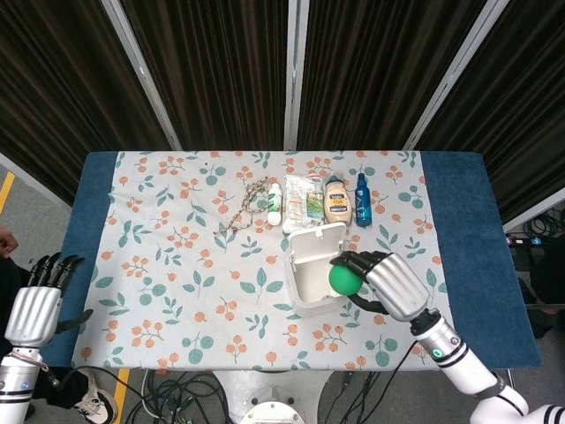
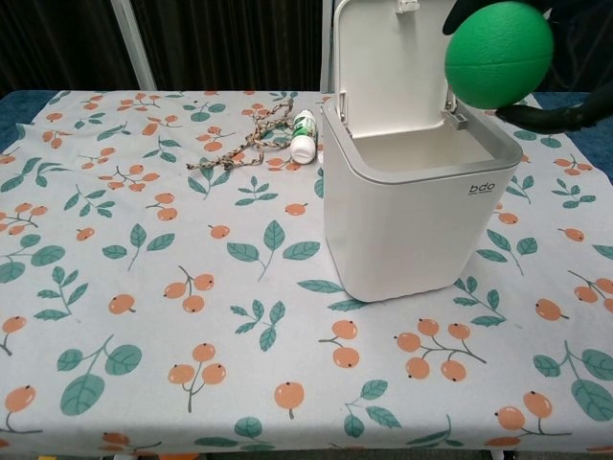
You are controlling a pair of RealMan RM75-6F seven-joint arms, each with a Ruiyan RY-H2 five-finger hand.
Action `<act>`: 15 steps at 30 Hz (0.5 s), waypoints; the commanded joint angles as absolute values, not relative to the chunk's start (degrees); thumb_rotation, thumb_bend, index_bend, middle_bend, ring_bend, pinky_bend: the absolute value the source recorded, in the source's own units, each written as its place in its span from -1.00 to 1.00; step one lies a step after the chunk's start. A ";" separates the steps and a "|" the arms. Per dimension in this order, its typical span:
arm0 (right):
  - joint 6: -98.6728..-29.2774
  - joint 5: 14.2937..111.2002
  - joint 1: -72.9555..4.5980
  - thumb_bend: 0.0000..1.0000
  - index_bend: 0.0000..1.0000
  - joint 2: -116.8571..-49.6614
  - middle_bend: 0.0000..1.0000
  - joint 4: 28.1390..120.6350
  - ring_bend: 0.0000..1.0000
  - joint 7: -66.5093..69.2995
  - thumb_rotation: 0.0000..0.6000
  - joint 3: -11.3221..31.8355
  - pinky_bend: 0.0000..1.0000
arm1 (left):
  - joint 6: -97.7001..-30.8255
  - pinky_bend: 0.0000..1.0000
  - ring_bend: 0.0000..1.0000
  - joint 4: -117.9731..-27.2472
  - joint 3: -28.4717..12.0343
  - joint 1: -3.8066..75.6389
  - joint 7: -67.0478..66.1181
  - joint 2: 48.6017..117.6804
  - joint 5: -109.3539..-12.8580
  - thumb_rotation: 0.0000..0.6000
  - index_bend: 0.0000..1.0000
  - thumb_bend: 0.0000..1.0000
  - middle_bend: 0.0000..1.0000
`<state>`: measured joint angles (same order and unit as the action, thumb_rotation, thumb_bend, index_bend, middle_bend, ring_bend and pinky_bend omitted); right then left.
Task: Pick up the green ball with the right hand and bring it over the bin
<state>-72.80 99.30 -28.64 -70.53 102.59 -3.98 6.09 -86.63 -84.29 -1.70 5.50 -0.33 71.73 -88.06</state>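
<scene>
1. Overhead first, from the head view: white bin (image 1: 320, 269) with lid tipped open, standing on the floral tablecloth (image 1: 177, 265).
2. Held in the right hand (image 1: 388, 283), dark fingers wrapped round it: the green ball (image 1: 344, 279), raised above the bin's right rim and partly over the opening.
3. Just behind the bin, in a row: small white bottle (image 1: 274, 201), clear packet (image 1: 305, 202), cream-coloured jar (image 1: 335, 201), blue bottle (image 1: 362, 200).
4. Left of the white bottle, behind and left of the bin: a braided rope (image 1: 240, 208).
5. Far to the bin's left, off the table's edge: left hand (image 1: 35, 305), fingers straight and apart, holding nothing.
6. Next, from the chest view: bin (image 2: 412, 206) close up, "bdo" on its front wall, lid upright at the back.
7. Above the bin's right rear corner: green ball (image 2: 499, 54), dark fingers (image 2: 560, 117) curled behind and beneath it.
8. Behind and left of the bin: rope (image 2: 244, 139), with the white bottle (image 2: 303, 136) lying on its side.
9. Left hand not visible from this camera.
</scene>
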 commanded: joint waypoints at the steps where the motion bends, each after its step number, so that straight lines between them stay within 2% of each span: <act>1: -70.83 98.06 -30.19 -0.49 -0.11 -72.96 -0.05 101.19 -0.27 -6.01 1.00 6.92 -0.03 | -86.50 -0.84 -0.91 -83.78 -1.73 5.41 0.35 71.86 -87.75 1.00 -0.71 -0.75 -0.73; 4: -70.25 97.46 -30.83 -0.61 -0.29 -73.74 -0.22 100.68 -0.60 -5.73 1.00 7.18 -0.40 | -86.58 -0.84 -0.91 -83.23 -1.79 5.29 1.12 71.94 -87.56 1.00 -0.71 -0.75 -0.73; 8: -70.00 97.24 -31.13 -0.73 -0.50 -73.59 -0.45 100.88 -0.87 -5.22 1.00 6.99 -0.68 | -87.08 -0.84 -0.91 -82.98 -1.85 5.13 1.58 71.77 -87.75 1.00 -0.71 -0.75 -0.73; 15: -71.32 97.23 -30.48 -0.75 -0.57 -72.28 -0.54 101.33 -0.94 -4.41 1.00 6.48 -0.73 | -86.99 -0.84 -0.92 -82.95 -1.81 5.20 1.52 71.99 -87.87 1.00 -0.70 -0.75 -0.73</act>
<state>-71.04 97.18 -30.67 -72.51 101.35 -4.63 6.59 -87.04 -82.95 -1.82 5.17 1.55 71.96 -87.87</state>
